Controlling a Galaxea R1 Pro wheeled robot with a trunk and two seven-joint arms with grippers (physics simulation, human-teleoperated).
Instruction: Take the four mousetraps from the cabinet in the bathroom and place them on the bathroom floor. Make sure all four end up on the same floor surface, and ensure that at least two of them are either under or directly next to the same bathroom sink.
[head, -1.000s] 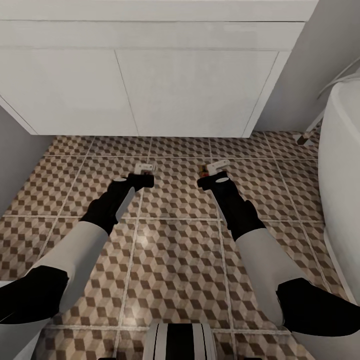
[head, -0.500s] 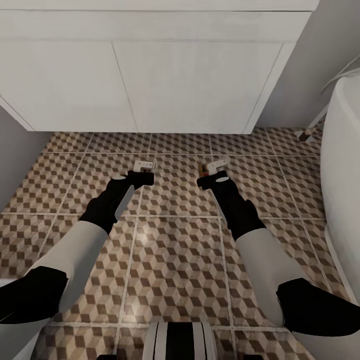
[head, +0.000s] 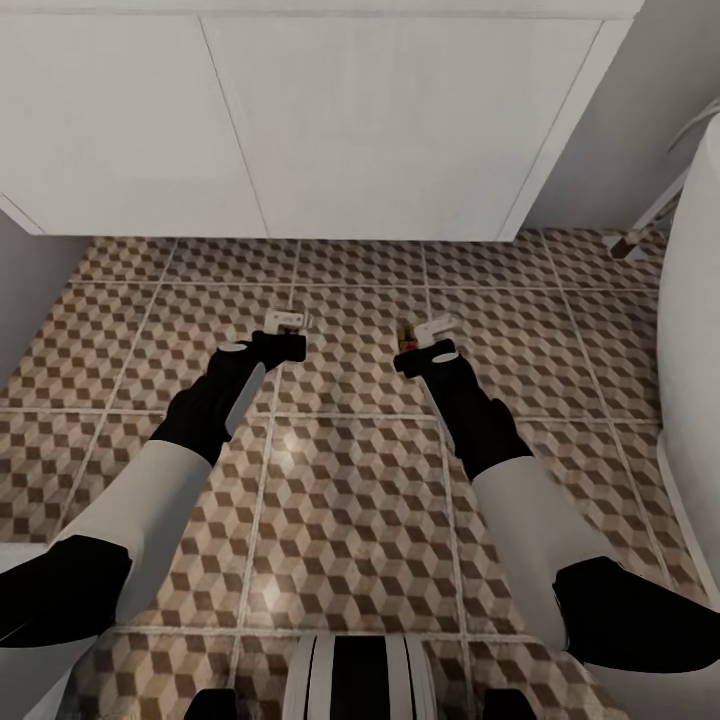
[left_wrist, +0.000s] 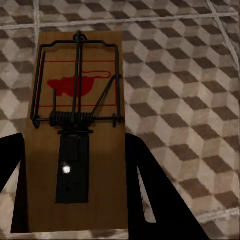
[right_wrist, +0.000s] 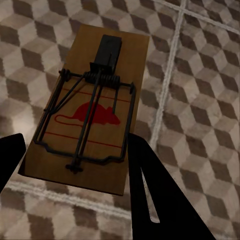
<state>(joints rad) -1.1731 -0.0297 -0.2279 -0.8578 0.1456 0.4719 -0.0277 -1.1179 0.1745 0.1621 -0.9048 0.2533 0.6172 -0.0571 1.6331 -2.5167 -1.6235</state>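
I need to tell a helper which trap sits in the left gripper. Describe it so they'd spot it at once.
Start at the white cabinet above the cube-patterned floor; two black arms reach toward it. The left gripper holds a flat wooden mousetrap with a red mouse print and black wire. Unlike the right gripper's mousetrap, its spring coil lies nearer the fingers.

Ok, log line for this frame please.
left gripper: shut on mousetrap | right gripper: shut on second mousetrap | both above bathroom floor | facing white cabinet
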